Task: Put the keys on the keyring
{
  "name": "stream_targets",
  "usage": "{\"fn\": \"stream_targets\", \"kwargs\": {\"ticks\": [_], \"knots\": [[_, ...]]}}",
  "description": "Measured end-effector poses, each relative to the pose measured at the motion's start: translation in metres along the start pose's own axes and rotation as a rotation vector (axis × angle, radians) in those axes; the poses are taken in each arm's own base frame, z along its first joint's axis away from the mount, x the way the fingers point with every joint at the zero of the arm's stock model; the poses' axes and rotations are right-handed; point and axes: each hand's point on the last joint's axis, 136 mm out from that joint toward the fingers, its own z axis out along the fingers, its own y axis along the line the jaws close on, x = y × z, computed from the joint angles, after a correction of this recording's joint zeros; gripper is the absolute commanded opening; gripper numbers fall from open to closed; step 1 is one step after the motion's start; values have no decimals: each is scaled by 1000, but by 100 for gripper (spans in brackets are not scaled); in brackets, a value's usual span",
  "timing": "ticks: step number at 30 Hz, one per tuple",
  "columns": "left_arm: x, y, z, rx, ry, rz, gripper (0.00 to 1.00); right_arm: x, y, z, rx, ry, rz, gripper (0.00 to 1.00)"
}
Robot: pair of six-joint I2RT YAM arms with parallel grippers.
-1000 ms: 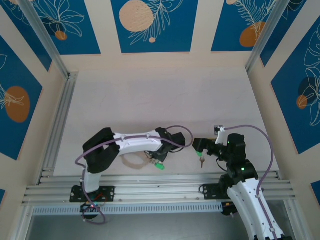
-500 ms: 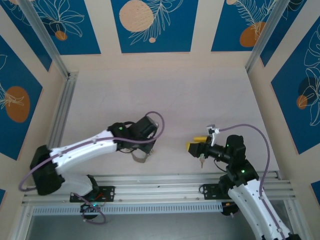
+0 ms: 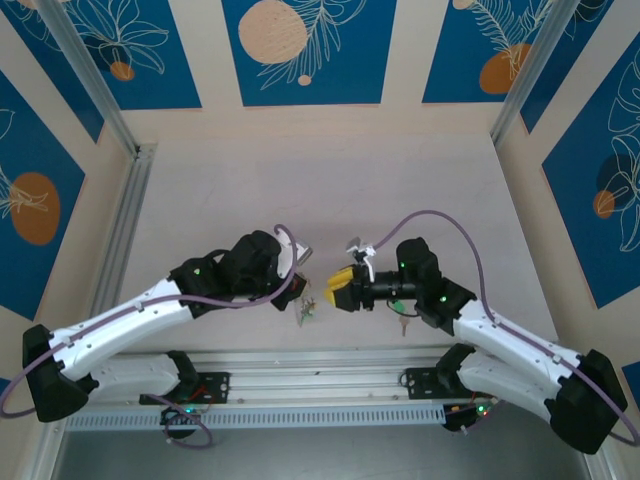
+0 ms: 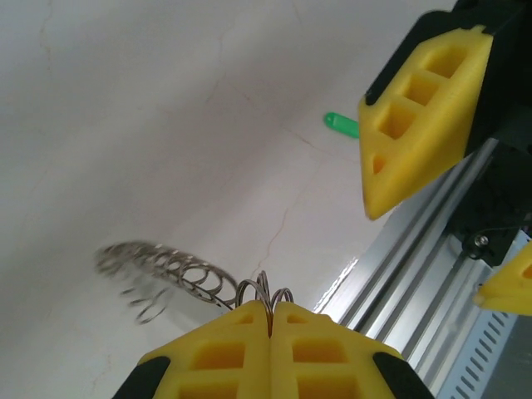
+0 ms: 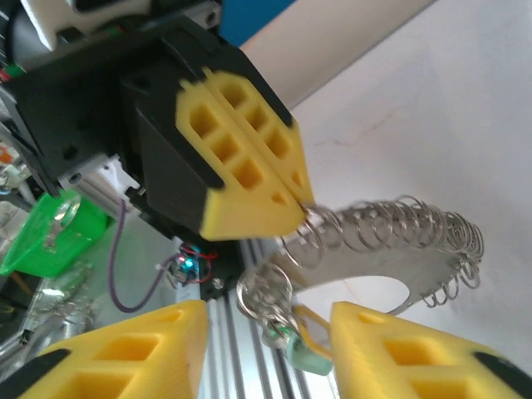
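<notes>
Starting on the left: the left claw [image 4: 270, 320], the one with chunky yellow plastic fingers [image 5: 241, 158], is pinched right down on the keyring [image 5: 382, 226], a flat pale-silver round metal loop with many small wire rings along its edge. It grips the loop at the top edge, so the loop hangs off its tips, clear of the pale bench [image 3: 400, 200] as far as I can tell. In the wrist views the small rings read like a row of little coils. Dangling off the loop just below the left claw are the tagged keys [image 5: 298, 342], tiny silver metal ones with green and yellow oval plastic tags.

Just right of that, the right claw [image 5: 266, 349], with the same yellow fingers, is partway open with nothing in it. The lower arc of the loop and those dangling keys sit just ahead of its fingertips, not touching either one from what I see.

Further right, tucked beside the right claw's arm, a loose key [image 3: 403, 325], small and silver, lies on the bench, not on the loop yet.

My read: the right claw is lining up a second grip on the loop. To do that well I'd close on bare metal, not on the tags, since those slip and twist. The left claw should hold dead steady so the loop doesn't swing. Go in slow, because thin metal loves popping out of flat pads.
</notes>
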Motion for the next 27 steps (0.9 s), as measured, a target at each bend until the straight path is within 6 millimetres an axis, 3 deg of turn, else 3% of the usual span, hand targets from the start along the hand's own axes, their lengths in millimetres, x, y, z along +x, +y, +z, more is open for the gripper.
{"fn": "stream_targets", "kwargs": {"ticks": [6,14,27], "knots": [[-8,-5,-7,48,-46,-2,0,-8,12,14,-68,17,-34,33],[-16,-13,-8,95,-81,8,0,-6,15,16,-82,27,-37,28],[-21,-16,-12,116,-109,11,0,-6,16,9,-60,22,-34,34]]}}
